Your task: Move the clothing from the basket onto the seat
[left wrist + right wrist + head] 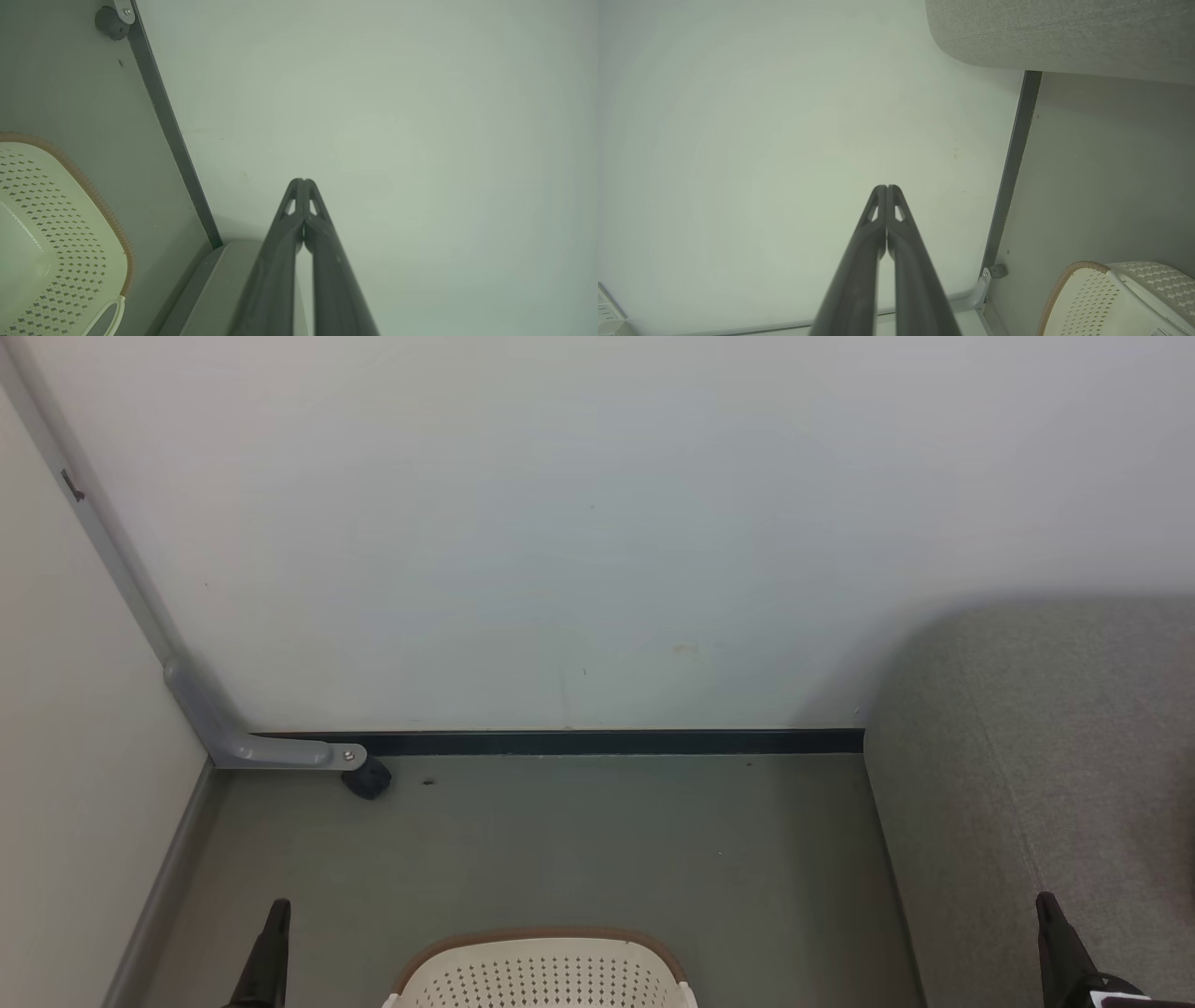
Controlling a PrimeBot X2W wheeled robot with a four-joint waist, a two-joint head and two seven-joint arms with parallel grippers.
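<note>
Pale wall (597, 523), plain, with a faint yellowish stain (684, 650) low down. A dark skirting strip (607, 742) runs along its foot and meets a grey-green floor (579, 840). At the left corner a grey post (103, 541) slopes down into a bent grey bracket (280, 751) with a screw at its end. A small black round foot (367, 778) sits on the floor just beside that end. A dark speck (428, 781) lies near it. A cream panel (75, 756) borders the left side.

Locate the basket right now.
In the head view the basket stands on the floor at bottom centre, between the left gripper and right gripper, the seat to its right.
</note>
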